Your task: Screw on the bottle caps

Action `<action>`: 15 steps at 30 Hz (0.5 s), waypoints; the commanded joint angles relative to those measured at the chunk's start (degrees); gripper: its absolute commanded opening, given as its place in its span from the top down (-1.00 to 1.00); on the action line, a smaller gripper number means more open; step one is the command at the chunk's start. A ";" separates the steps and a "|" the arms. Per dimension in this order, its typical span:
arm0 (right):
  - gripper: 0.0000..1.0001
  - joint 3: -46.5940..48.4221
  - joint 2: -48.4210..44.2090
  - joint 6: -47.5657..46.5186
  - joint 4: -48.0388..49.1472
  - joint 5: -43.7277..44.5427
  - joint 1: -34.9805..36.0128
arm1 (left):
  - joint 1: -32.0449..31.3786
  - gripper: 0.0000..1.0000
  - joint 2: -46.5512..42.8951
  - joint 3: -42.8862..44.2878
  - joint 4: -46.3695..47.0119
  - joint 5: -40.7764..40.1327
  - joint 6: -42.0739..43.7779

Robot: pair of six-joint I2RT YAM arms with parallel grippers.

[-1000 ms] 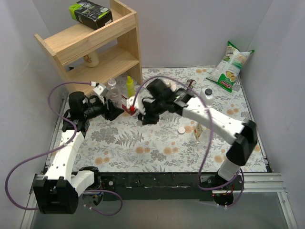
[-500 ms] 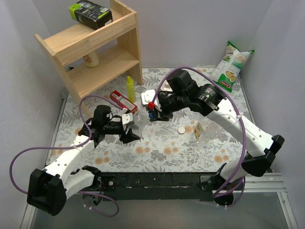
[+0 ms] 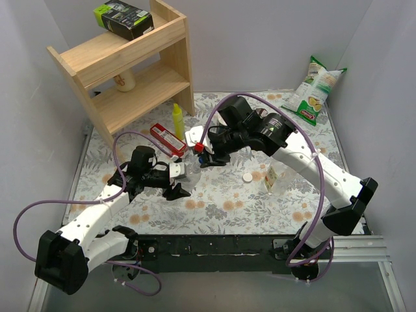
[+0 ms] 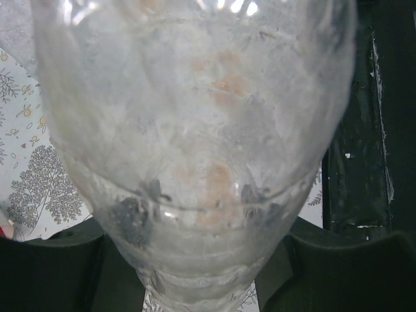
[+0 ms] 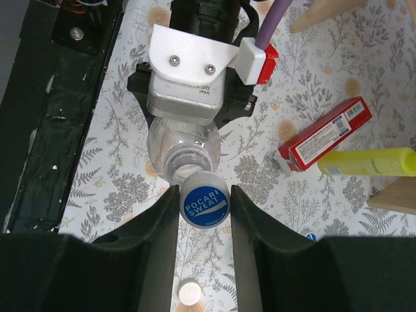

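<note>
On the left side of the table, below the wooden shelf (image 3: 130, 71), the left gripper (image 3: 177, 179) is clamped around the body of a clear bottle (image 5: 185, 153). It holds the bottle off the flowered cloth, tipped over so that the threaded neck points toward the other arm. The left wrist view is almost filled by the bottle's see-through wall, with the dark pads (image 4: 52, 273) pressed against it on either side. That grip looks meant to keep the bottle from turning while the cap is worked on.

Moving right, the blue cap (image 5: 204, 203) sits right at the open mouth, printed top facing the right wrist camera. The right gripper (image 5: 203, 214) pinches it by its rim, one finger on each side. I cannot tell whether the threads have caught yet. My guess is that the cap needs squaring to the neck before any twisting, or it may go on crooked.

Just behind them lie a red box (image 3: 168, 140) and a yellow squeeze bottle (image 3: 177, 118). Further right, a white cap (image 3: 247, 177) lies loose on the cloth beside a labelled bottle (image 3: 270, 179), so more capping seems left to do.
</note>
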 commanded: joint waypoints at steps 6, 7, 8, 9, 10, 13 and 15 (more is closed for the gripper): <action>0.42 3.54 1.84 -1.35 -4.69 -5.59 1.06 | -0.34 1.00 -3.75 1.72 1.75 0.25 0.59; 0.42 3.02 1.58 -1.44 -4.34 -5.68 1.06 | -0.34 1.00 -3.83 1.72 2.02 0.25 0.41; 0.42 2.67 1.58 -1.44 -4.16 -5.77 1.06 | -0.34 1.00 -4.01 1.72 2.28 0.16 0.15; 0.42 2.40 1.49 -1.44 -3.64 -6.03 1.06 | -0.34 1.00 -4.10 1.63 2.63 0.33 0.15; 0.42 2.14 1.40 -1.09 -3.37 -6.03 1.06 | -0.34 1.00 -4.19 1.63 2.90 0.42 0.06; 0.42 1.43 1.40 -0.82 -2.84 -6.21 1.06 | -0.34 1.00 -4.36 1.63 3.07 0.51 0.15; 0.42 1.17 1.31 -0.91 -2.49 -6.21 1.06 | -0.42 1.00 -4.89 1.55 3.25 0.60 0.24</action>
